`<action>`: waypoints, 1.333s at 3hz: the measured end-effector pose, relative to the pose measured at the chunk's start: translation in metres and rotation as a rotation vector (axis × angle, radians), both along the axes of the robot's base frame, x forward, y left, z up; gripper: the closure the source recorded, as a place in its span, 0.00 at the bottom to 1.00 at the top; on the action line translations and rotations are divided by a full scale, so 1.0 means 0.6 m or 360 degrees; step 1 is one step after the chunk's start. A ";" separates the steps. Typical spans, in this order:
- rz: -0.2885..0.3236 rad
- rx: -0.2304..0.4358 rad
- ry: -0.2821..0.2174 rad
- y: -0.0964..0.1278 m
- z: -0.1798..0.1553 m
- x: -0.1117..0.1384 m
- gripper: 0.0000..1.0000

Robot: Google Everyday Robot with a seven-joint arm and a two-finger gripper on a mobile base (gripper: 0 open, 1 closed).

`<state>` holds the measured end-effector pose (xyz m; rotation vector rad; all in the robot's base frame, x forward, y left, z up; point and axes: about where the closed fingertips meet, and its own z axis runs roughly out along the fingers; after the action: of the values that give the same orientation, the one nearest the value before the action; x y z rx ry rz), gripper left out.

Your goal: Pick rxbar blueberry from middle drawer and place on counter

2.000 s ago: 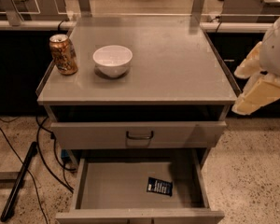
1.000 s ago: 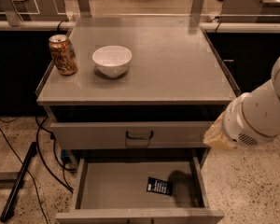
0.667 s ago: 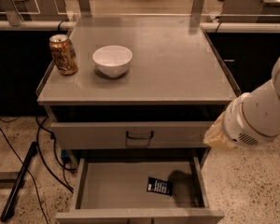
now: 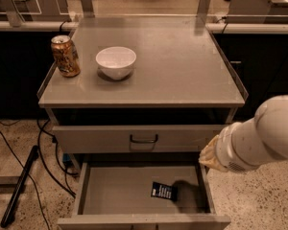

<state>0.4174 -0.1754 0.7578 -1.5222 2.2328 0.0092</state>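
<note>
Gripper (image 4: 209, 158) (can't tell if open) is hovering over middle drawer's (image 4: 116, 191) right wall, rxbar blueberry (image 4: 163, 191) lying near-left, long axis roughly left-right.

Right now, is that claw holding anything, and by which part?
Nothing that shows: the rxbar blueberry lies loose on the middle drawer floor, apart from the claw above the drawer's right wall.

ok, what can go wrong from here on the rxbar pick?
1. The gripper hangs at the middle drawer's right wall, just under the upper drawer front; going in, it may clip either.
2. The rxbar blueberry lies flat on the drawer floor, so it may slide instead of being gripped.
3. On the counter, the white bowl and can stand at the left; place away from them.
</note>
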 end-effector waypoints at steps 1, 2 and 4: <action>0.0056 0.0021 -0.0035 0.018 -0.085 0.008 1.00; 0.0115 0.0025 -0.0028 0.047 -0.187 0.017 1.00; 0.0118 0.0018 -0.0046 0.043 -0.230 0.027 1.00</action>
<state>0.4336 -0.1498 0.6199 -1.5884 2.1493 0.0219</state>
